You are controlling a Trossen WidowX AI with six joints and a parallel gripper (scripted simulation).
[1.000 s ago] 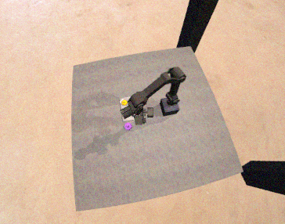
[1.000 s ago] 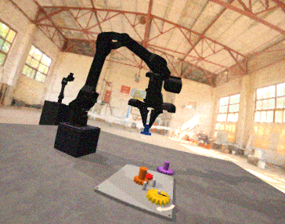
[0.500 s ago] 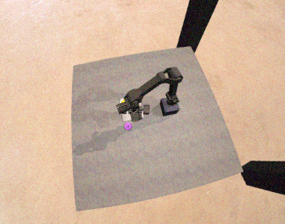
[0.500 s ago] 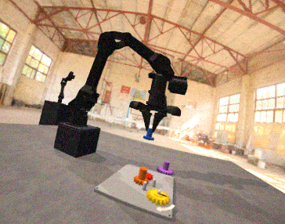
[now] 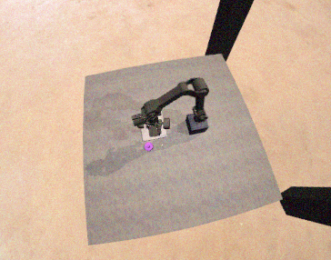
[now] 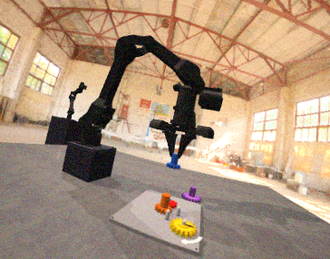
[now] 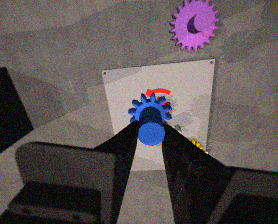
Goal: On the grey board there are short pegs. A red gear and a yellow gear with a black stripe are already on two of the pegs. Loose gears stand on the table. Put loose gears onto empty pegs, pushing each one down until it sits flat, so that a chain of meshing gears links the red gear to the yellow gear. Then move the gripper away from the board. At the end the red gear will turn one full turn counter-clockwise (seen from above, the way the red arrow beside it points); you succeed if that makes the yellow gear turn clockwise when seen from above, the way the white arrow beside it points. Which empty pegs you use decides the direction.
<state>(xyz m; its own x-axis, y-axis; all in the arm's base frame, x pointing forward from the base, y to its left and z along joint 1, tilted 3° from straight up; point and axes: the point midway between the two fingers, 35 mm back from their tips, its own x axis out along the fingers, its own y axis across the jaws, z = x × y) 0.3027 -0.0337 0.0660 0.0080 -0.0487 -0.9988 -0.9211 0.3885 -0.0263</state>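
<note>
Exterior view | our gripper point(image 6: 174, 153) point(image 7: 150, 127): narrowly parted, clamping blue gear's point(image 6: 173, 161) point(image 7: 151, 112) stem | gear: above grey board point(image 5: 148, 136) point(image 6: 137, 213) point(image 7: 125, 82), teeth down, long axis near vertical

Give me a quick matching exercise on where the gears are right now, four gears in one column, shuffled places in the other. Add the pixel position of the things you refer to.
Gears
1. blue gear point(image 6: 173, 165) point(image 7: 142, 111)
2. purple gear point(image 6: 191, 198) point(image 7: 183, 31)
3. orange gear point(image 6: 163, 207)
4. yellow gear point(image 6: 182, 227) point(image 7: 196, 144)

Places
A. on the board point(image 6: 137, 215) point(image 7: 122, 82), next to the red gear point(image 6: 173, 204)
B. on the table, off the board
C. on the board, beside the white arrow point(image 6: 192, 242)
D. in the gripper point(image 6: 174, 155) point(image 7: 150, 127), above the board

Pairs: 1-D, 2-B, 3-A, 4-C
</note>
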